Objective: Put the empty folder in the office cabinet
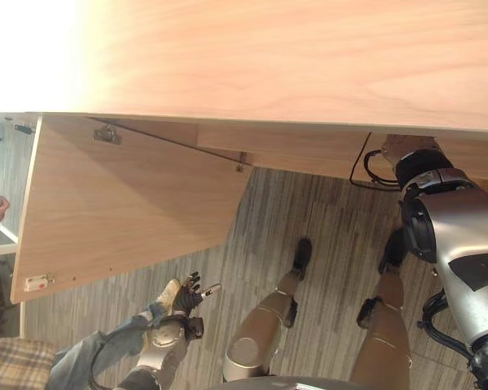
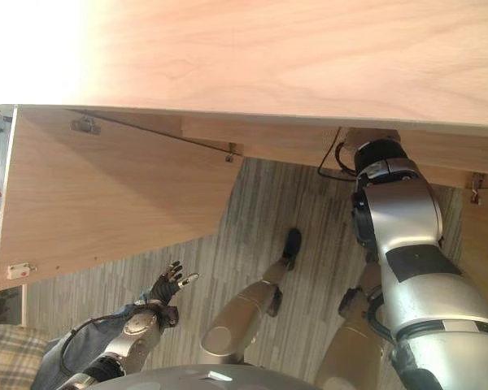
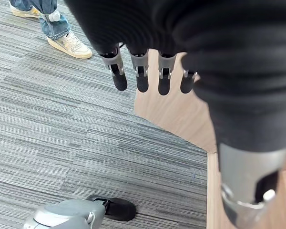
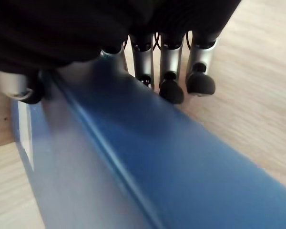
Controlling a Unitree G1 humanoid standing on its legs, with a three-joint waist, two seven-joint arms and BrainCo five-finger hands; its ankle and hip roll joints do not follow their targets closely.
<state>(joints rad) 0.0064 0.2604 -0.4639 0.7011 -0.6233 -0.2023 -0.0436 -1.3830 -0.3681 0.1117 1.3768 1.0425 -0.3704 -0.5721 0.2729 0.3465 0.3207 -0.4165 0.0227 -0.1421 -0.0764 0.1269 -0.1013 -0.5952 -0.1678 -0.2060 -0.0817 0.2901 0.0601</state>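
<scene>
Right robot hand (image 4: 133,47) pinches a long blue plastic folder (image 4: 148,167), spine running away from the fingers over pale wood; left robot hand (image 3: 148,71) hangs spread.

the blue folder (image 4: 148,167) runs off frame, its near side blurred.

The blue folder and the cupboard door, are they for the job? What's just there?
For the job:
blue folder, in the right hand
open cabinet door

Just there:
left hand, hanging open
a person's shoe
grey carpet
</scene>
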